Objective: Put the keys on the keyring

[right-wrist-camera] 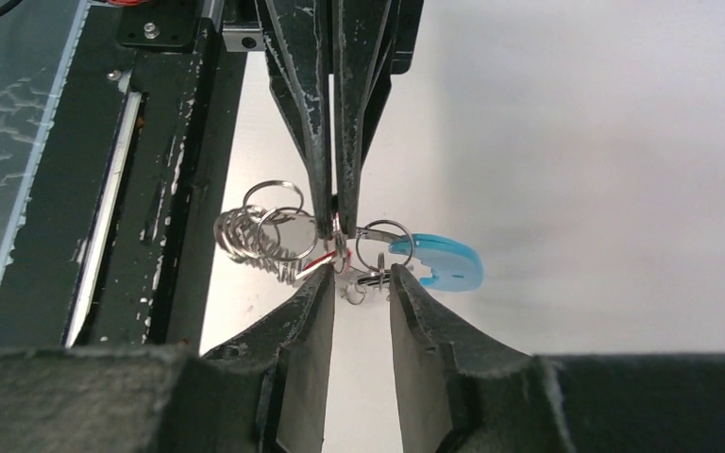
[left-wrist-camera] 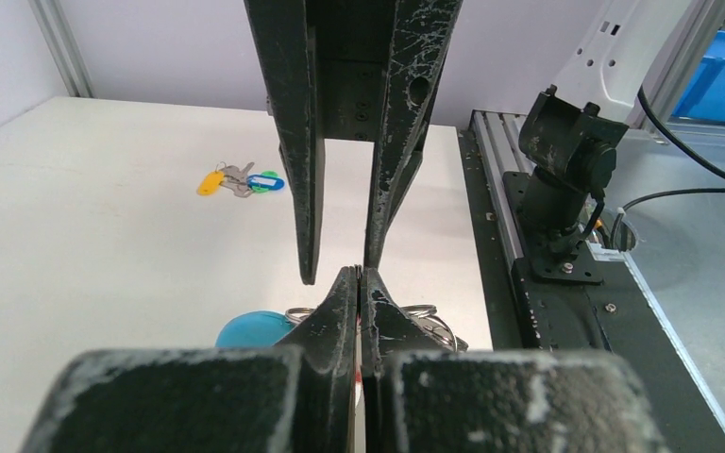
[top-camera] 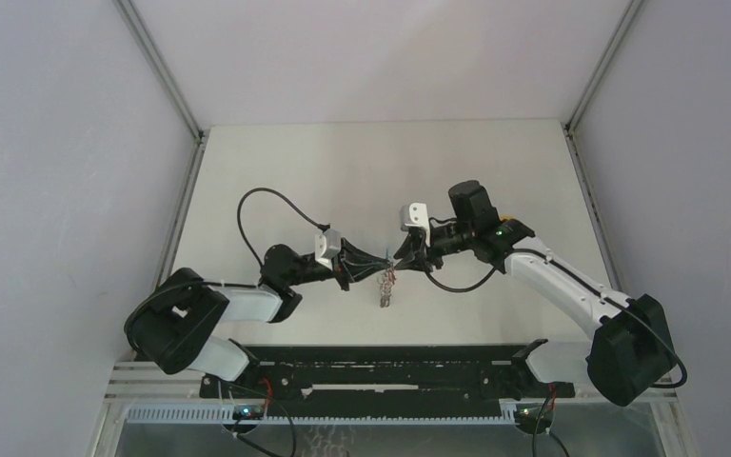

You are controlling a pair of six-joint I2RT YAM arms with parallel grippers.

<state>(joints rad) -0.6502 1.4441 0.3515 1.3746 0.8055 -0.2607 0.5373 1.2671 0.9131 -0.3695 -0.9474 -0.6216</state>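
Steadying the silvery wire keyring cluster (right-wrist-camera: 266,231), left gripper (right-wrist-camera: 335,219) clamps shut; right gripper (right-wrist-camera: 361,281) fingers (right-wrist-camera: 307,330) straddle it, part open, empty

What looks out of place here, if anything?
A small bunch of keys with yellow, blue and green tags lies alone on the table, apart from the tangle of rings pinched in the left tool. Its fingers look scuffed white.

Overhead camera; opposed wrist close-ups sharing keyring (right-wrist-camera: 274,231)
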